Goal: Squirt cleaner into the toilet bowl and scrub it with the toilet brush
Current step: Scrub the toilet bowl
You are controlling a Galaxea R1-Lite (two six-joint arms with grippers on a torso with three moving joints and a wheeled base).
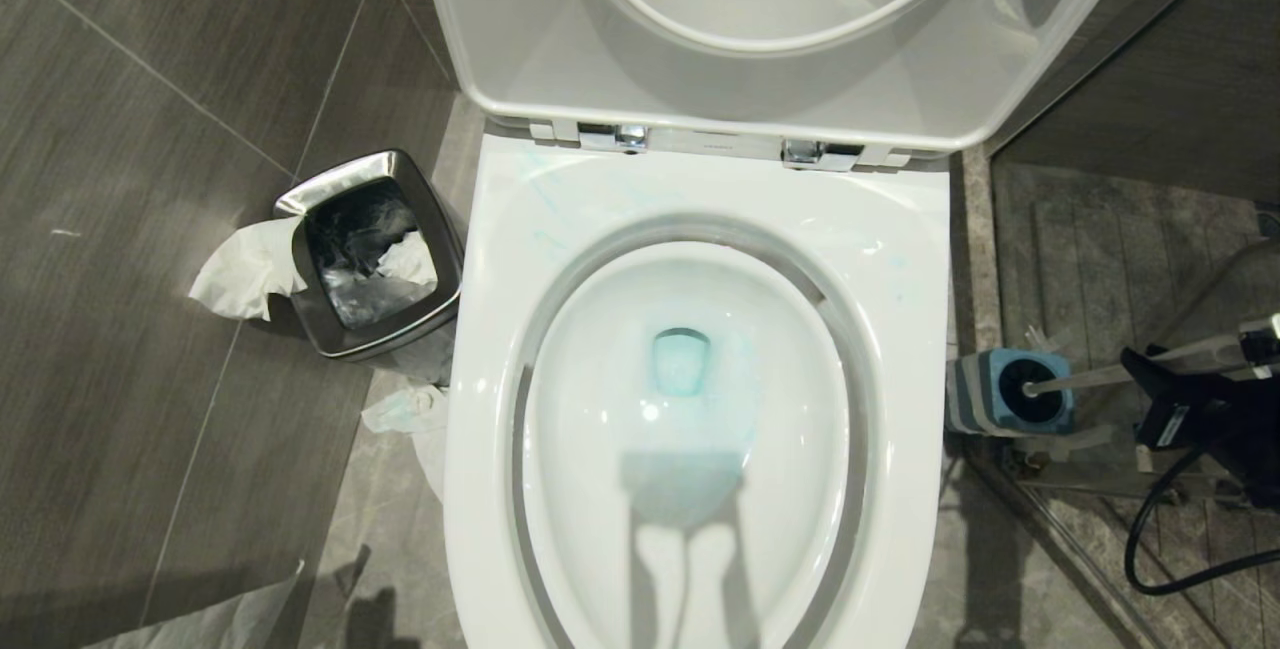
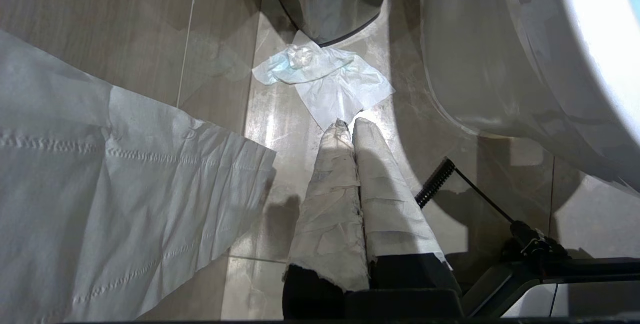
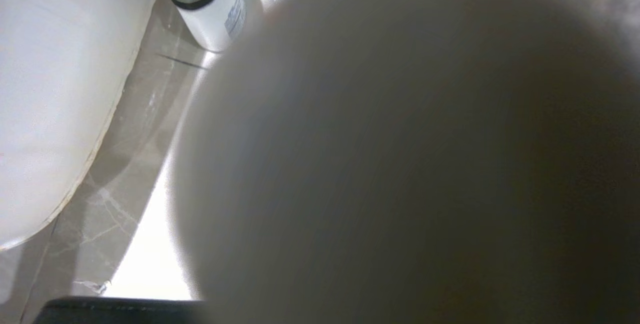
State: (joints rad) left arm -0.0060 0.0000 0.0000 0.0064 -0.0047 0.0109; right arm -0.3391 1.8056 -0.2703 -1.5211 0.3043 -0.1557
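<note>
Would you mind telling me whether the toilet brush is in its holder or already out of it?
In. The toilet brush has its black head seated in the grey-and-blue holder beside the toilet, with its handle slanting away toward the right arm.

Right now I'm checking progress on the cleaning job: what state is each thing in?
toilet lid: raised
toilet bowl: streaked and tinted with blue cleaner
toilet brush: head down in its holder, handle leaning toward the right gripper
waste bin: open, tissue spilling over the rim
left gripper: shut, empty, above floor tissue
</note>
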